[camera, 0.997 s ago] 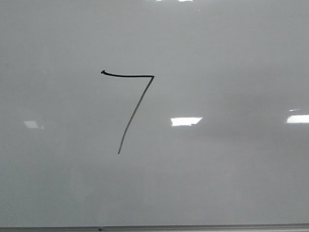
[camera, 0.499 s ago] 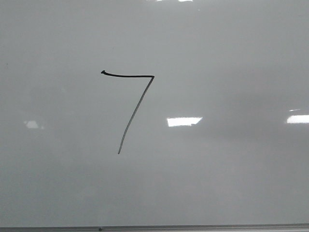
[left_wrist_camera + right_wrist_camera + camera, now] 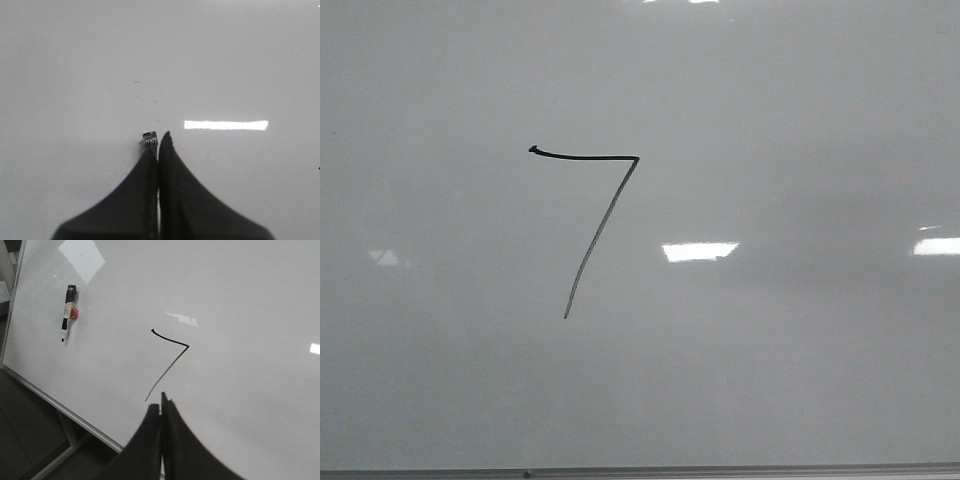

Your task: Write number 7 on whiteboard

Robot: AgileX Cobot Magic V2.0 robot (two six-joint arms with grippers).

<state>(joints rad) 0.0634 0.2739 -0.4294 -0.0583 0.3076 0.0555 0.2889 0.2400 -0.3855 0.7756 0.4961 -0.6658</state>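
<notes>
The number 7 [image 3: 590, 158] stands in black marker on the whiteboard [image 3: 800, 120], a short top stroke and a long slanted downstroke that fades at its lower end. Neither gripper shows in the front view. In the right wrist view my right gripper [image 3: 161, 405] is shut with nothing visible between its fingers, hovering just off the lower end of the 7 [image 3: 187, 346]. In the left wrist view my left gripper [image 3: 158, 136] is shut over bare whiteboard [image 3: 75, 60]. The black labelled end of a marker [image 3: 149, 137] pokes out at its fingertips.
The same marker [image 3: 67, 312] with a red blob beside it lies on the board near one edge. The metal edge strip [image 3: 60, 407] borders dark floor and a frame leg. The same strip runs along the bottom [image 3: 720, 470]. Bright light reflections [image 3: 700, 251] lie on the board.
The 7 is unchanged. Only the light reflections on the board have drifted slightly to the left.
</notes>
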